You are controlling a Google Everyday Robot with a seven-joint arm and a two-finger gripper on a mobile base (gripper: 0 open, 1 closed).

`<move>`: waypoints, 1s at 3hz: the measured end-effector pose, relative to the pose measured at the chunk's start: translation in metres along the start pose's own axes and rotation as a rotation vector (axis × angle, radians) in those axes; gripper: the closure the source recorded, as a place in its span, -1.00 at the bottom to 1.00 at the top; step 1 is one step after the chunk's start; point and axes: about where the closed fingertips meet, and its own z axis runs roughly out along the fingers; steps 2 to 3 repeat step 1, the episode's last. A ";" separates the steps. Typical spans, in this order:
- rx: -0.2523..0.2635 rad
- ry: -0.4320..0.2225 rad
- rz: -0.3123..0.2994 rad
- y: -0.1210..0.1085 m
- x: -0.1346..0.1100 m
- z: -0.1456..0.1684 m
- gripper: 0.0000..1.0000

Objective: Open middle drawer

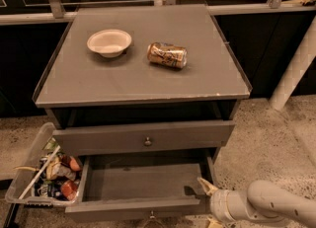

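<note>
**Middle drawer out, gripper at its corner**

Grey table (148, 81) filling the view. Under its top, a taller drawer (108, 139), then the middle drawer (133, 208), pulled well out. Off the table's lower left, a clear bin (43, 135) of rubbish. At its lower right, the gripper (210, 203), fingers (205, 186) spread wide astride the drawer's front panel; not gripping it. On top, a white bowl (109, 42) and a tipped can (167, 55).

The bare inside of the pulled-out grey flat-front middle drawer (143, 182) could be reached from above. Its right front corner was crowded by the white-armed gripper (211, 203) at lower right. Its left side was hemmed by a clear plastic bin of packets (28, 167).
</note>
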 end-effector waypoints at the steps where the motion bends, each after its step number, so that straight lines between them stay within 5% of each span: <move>1: 0.000 0.000 0.000 0.000 0.000 0.000 -1.00; 3: 0.000 0.000 0.000 0.000 0.000 0.000 -1.00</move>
